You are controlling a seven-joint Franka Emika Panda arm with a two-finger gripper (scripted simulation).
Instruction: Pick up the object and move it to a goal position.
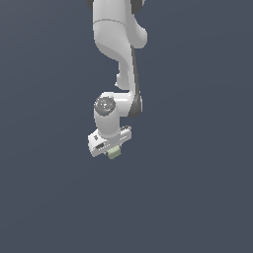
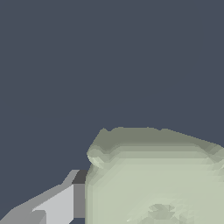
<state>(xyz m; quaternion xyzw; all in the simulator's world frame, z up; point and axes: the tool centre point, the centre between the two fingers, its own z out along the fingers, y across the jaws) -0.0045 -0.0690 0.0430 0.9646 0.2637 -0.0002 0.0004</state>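
The small pale grey-green cube [image 1: 114, 152] sits right under the white gripper [image 1: 111, 149] at the end of the arm, in the middle of the exterior view. The gripper's body covers most of it, so only a corner shows. In the wrist view the cube [image 2: 157, 179] fills the lower right of the frame very close up, with a faint round mark on its face. One grey fingertip [image 2: 57, 203] presses against the cube's side. The other finger is out of frame. The gripper is shut on the cube.
The white arm [image 1: 118, 44] comes down from the top of the exterior view. Around it there is only a plain dark blue-grey surface [image 1: 197, 188] with no other objects or goal marker in view.
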